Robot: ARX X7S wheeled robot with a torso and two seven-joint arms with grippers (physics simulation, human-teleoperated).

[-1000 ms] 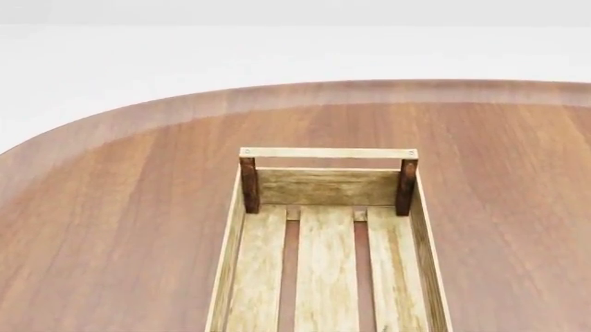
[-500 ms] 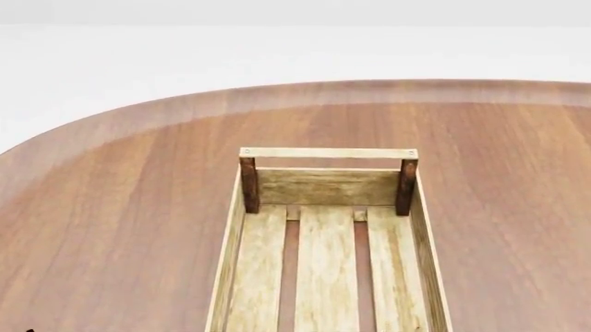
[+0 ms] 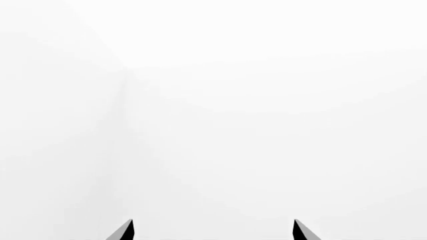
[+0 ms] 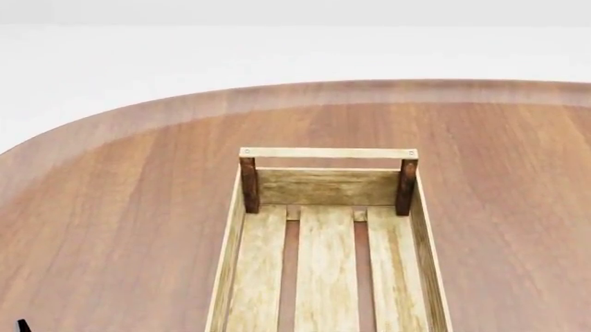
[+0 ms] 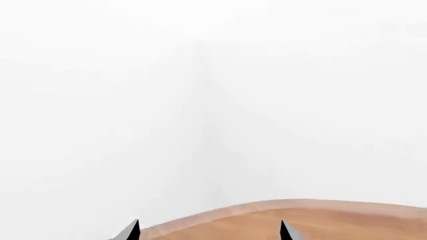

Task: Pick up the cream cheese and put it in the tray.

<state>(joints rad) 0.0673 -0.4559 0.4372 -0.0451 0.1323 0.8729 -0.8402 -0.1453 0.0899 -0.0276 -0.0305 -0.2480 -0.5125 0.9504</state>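
Observation:
The tray [image 4: 328,153], a long light-wood slatted crate with dark brown corner posts, lies on the table in the head view and runs off the near edge; what shows of its inside holds nothing. The cream cheese is out of view in every frame. My left gripper [image 3: 212,231] is open, its two dark fingertips wide apart against blank white. My right gripper [image 5: 209,231] is open too, nothing between its tips, pointing over the table's curved edge. A small black tip of my left arm [image 4: 21,326] pokes in at the head view's near left corner.
The round brown wooden table [image 4: 129,180] fills most of the head view, its curved far edge against white floor. The right wrist view catches a strip of the same table rim [image 5: 280,210] under a white wall.
A black tip of the left arm has risen into the head view's near left corner. The tray and table have not moved.

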